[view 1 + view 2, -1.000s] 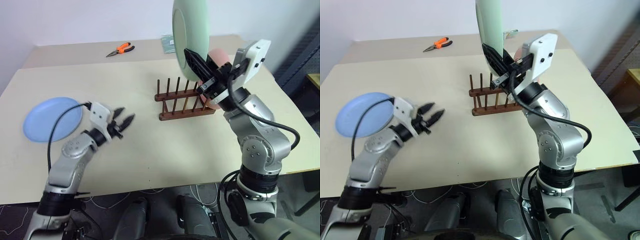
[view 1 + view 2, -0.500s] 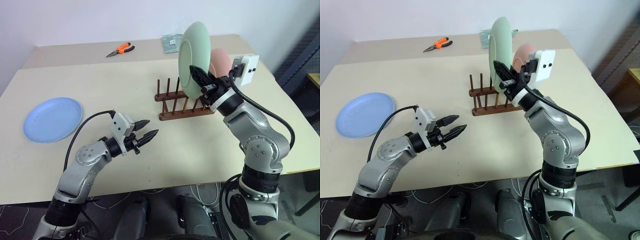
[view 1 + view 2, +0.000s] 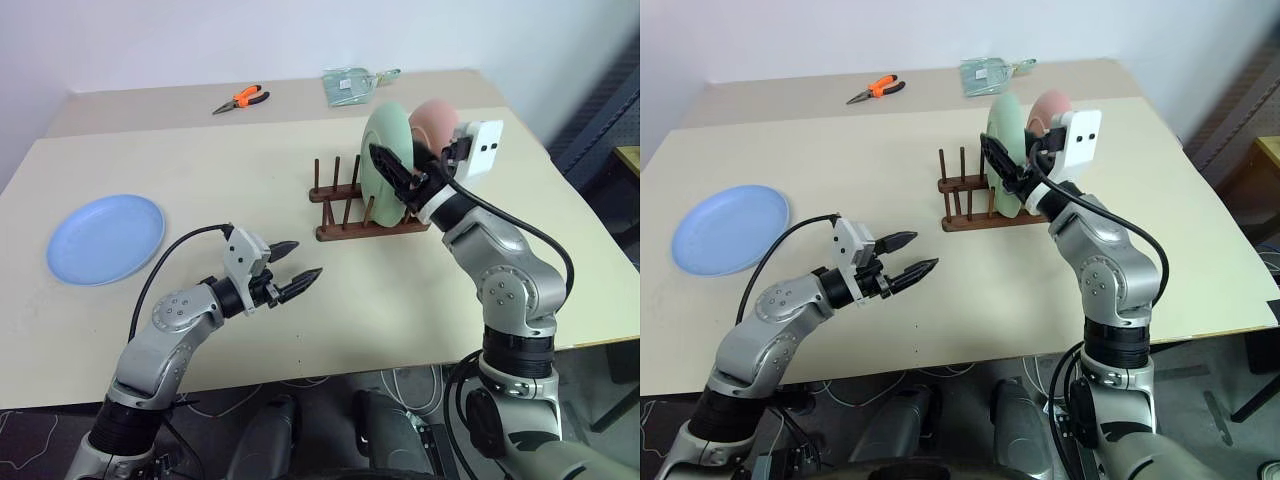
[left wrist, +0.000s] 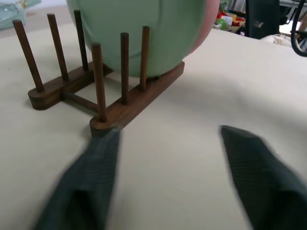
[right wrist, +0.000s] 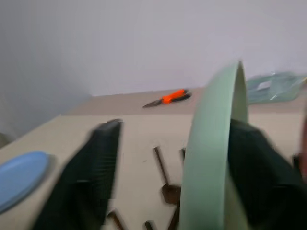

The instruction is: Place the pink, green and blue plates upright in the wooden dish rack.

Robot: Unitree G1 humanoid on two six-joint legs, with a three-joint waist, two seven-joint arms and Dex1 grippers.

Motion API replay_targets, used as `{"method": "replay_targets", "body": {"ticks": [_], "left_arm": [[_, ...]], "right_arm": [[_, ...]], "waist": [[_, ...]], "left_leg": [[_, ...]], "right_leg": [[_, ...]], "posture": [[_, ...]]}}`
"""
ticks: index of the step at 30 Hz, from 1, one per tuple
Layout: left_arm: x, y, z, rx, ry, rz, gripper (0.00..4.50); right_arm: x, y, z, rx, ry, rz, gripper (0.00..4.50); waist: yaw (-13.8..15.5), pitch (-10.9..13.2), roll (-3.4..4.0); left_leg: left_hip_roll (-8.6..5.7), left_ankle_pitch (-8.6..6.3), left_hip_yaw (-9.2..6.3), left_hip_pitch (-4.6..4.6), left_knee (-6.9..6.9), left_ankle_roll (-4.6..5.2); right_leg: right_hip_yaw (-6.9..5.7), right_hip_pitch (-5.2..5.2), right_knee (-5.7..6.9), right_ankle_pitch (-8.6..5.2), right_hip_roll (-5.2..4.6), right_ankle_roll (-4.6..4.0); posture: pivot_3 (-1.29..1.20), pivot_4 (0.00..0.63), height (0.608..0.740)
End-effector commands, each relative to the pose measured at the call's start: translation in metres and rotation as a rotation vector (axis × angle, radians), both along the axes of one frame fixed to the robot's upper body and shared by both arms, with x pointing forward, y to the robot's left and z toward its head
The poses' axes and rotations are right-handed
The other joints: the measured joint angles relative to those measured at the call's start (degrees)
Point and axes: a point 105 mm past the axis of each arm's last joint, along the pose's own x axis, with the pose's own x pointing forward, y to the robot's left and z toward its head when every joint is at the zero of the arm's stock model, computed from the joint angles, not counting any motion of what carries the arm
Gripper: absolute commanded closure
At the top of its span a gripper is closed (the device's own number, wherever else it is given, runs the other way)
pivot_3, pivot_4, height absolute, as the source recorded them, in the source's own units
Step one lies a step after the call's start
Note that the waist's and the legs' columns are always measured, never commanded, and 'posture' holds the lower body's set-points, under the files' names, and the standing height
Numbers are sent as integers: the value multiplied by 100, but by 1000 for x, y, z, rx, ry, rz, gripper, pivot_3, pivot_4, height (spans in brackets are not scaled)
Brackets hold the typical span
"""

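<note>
The green plate stands upright between the pegs of the wooden dish rack, and the pink plate stands upright just behind it. My right gripper is open with one finger on each side of the green plate's rim; the finger on one side stands well off it. The blue plate lies flat at the table's left. My left gripper hovers low over the table in front of the rack, open and empty, pointing at the rack.
Orange-handled pliers and a clear plastic dustpan lie at the back of the table. The table's right edge runs close to my right arm.
My right gripper lowered the green plate into the rack and spread its fingers. My left gripper moved right from beside the blue plate toward the rack and opened wider.
</note>
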Motion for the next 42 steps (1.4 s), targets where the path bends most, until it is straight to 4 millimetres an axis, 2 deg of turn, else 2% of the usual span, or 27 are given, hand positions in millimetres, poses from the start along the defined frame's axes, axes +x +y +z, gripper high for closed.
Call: {"method": "replay_targets", "body": {"ticks": [1,4,7,8,10,11,13,15,19,23,24,26,32,33,35,37,38,42], "left_arm": [[3,4,18,-50,-47,34,32],[18,18,22,-78,-58,152,32],[44,58,36,-212,-70,426,32],[52,74,37,-228,-77,532,9],[68,137,38,-297,-65,930,0],[70,156,37,-329,-48,1050,0],[57,216,25,-310,8,1417,0],[37,253,23,-272,11,1658,0],[13,280,19,-270,55,1853,0],[4,286,-1,-345,206,1893,0],[7,282,-9,-383,267,1847,252],[8,277,-20,-472,361,1811,910],[16,271,-21,-549,410,1702,4076],[18,270,-21,-550,416,1688,4450],[23,266,-19,-551,417,1657,4450],[32,260,-4,-546,342,1595,4450],[37,254,10,-538,272,1547,4450],[59,201,83,-549,-32,1263,4450]], "right_arm": [[-7,2,30,-42,-147,-17,883],[-11,5,42,-103,-222,-25,883],[-18,8,63,-251,-379,-74,883],[-22,13,66,-302,-422,-55,626],[-38,38,65,-496,-543,39,30],[-42,45,63,-551,-574,70,30],[-50,61,51,-653,-604,146,30],[-53,70,38,-712,-612,190,30],[-54,78,23,-736,-600,247,30],[-55,84,18,-738,-606,283,30],[-55,85,17,-736,-607,288,6],[-56,86,15,-734,-609,294,0],[-54,81,11,-736,-593,279,0],[-53,80,11,-735,-588,277,0],[-52,79,11,-732,-576,276,0],[-51,79,12,-733,-575,274,0],[-51,79,13,-740,-580,268,0],[-52,87,8,-848,-647,271,0]], "waist": [[0,0,0],[7,0,0],[7,2,2],[9,2,2],[4,1,0],[-6,0,-2],[-30,-3,-8],[-35,-3,-8],[84,-2,-19],[149,-7,-28],[149,-7,-30],[146,-8,-31],[105,-8,-37],[105,-8,-37],[102,-8,-37],[106,-8,-37],[107,-8,-37],[152,-5,-45]], "left_leg": [[0,0,0,0,0,0],[0,0,0,0,1,0],[-1,0,-1,0,3,0],[-1,0,-1,0,4,0],[1,0,-1,0,5,0],[0,0,-1,0,4,0],[5,0,-2,1,3,-1],[5,0,-2,2,2,-1],[-5,0,-8,-4,10,-2],[-9,0,-11,-4,15,-2],[-9,0,-11,-4,14,-3],[-8,0,-11,-4,14,-3],[-6,1,-12,-3,12,-6],[-5,1,-12,-2,12,-7],[-5,2,-12,-1,11,-8],[-6,2,-11,-1,11,-8],[-6,2,-11,-1,11,-8],[-7,3,-11,-4,12,-9]], "right_leg": [[0,0,0,0,0,0],[-1,0,0,0,0,0],[-2,0,1,0,-1,1],[-3,0,0,1,-1,2],[-5,0,0,1,2,2],[-5,0,0,1,1,3],[-6,-1,0,1,5,4],[-5,-2,2,1,5,5],[-11,3,-1,2,-3,6],[-15,8,-6,2,-6,6],[-16,8,-6,2,-6,6],[-17,8,-6,2,-6,6],[-18,6,-1,2,-3,5],[-18,6,0,2,-2,5],[-18,6,1,2,-2,4],[-17,6,0,2,-3,4],[-17,6,0,2,-3,4],[-18,7,-4,2,-4,4]], "posture": [[0,150,738],[0,150,738],[0,150,738],[0,150,738],[0,150,738],[0,150,738],[0,150,738],[0,150,738],[0,150,738],[0,150,738],[0,150,738],[0,150,738],[0,150,738],[0,150,738],[0,150,738],[0,150,738],[0,150,738],[0,150,738]]}}
